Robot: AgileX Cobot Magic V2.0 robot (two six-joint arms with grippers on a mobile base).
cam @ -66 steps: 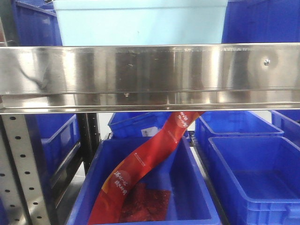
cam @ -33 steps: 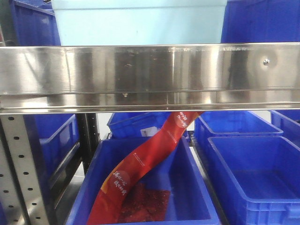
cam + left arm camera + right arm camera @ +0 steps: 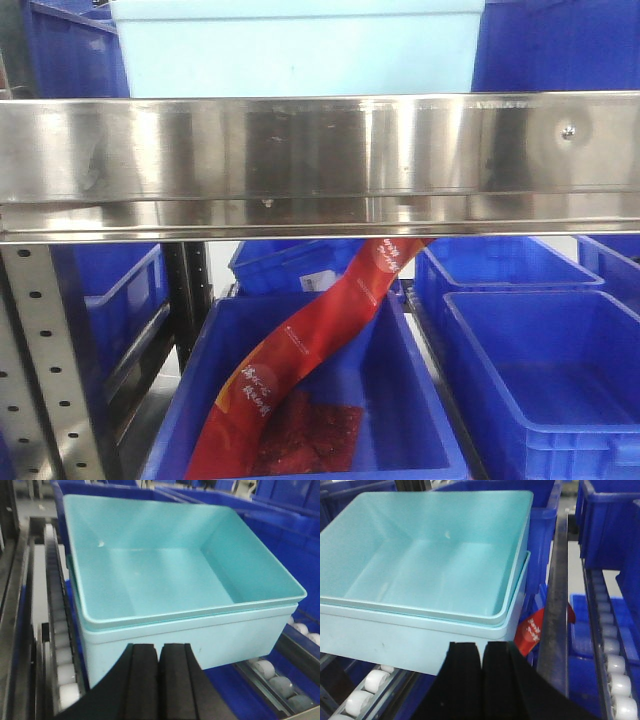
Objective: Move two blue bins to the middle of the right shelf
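Observation:
Two light blue bins, one nested in the other, stand on the roller shelf. They show in the front view [image 3: 295, 45] above the steel shelf rail, in the left wrist view [image 3: 175, 575] and in the right wrist view [image 3: 425, 570]. My left gripper [image 3: 160, 652] is shut and empty, just in front of the bins' near wall. My right gripper [image 3: 481, 650] is shut and empty, just in front of the bins' near right corner. Neither gripper shows in the front view.
A steel shelf rail [image 3: 320, 160] crosses the front view. Below it a dark blue bin [image 3: 320, 400] holds a red packet strip [image 3: 310, 360]; more dark blue bins [image 3: 545, 370] stand to its right. White rollers [image 3: 62, 655] flank the light bins. Dark blue bins [image 3: 607, 525] stand beside them.
The front view has shifted very slightly; nothing else has visibly moved.

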